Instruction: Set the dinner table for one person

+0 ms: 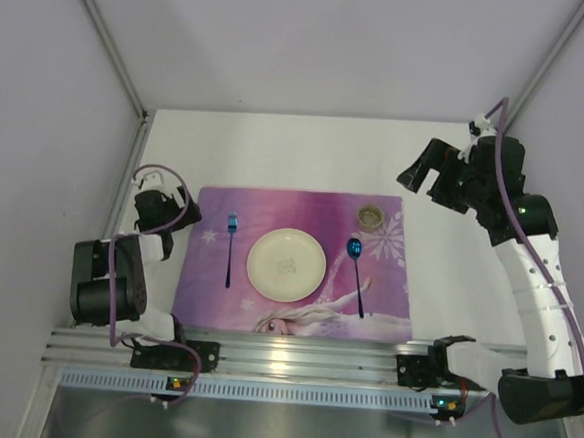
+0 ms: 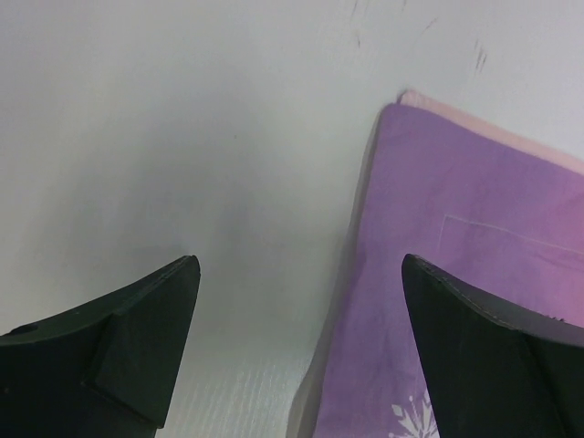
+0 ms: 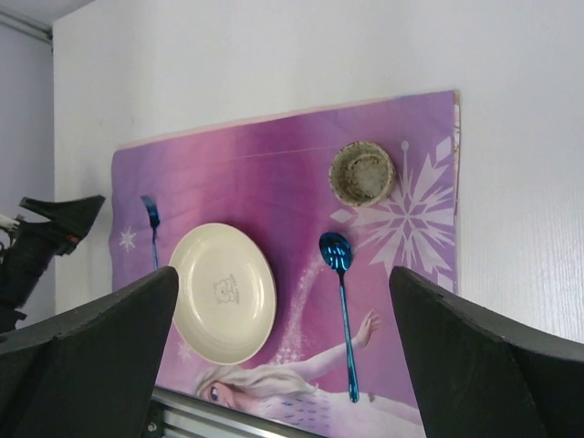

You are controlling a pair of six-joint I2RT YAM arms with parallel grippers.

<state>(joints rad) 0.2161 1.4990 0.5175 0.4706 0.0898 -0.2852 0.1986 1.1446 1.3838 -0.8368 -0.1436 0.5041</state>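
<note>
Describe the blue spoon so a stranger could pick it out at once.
Find the purple snowflake mat on the white table, then the cream plate at its centre. The spoon lies beside the plate on the right arm's side. Unlike the blue fork across the plate, it ends in an oval bowl, not tines.

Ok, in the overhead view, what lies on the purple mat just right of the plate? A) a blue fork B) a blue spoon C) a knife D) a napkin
B: the blue spoon lies right of the plate on the mat; the fork is on the plate's left.
</note>
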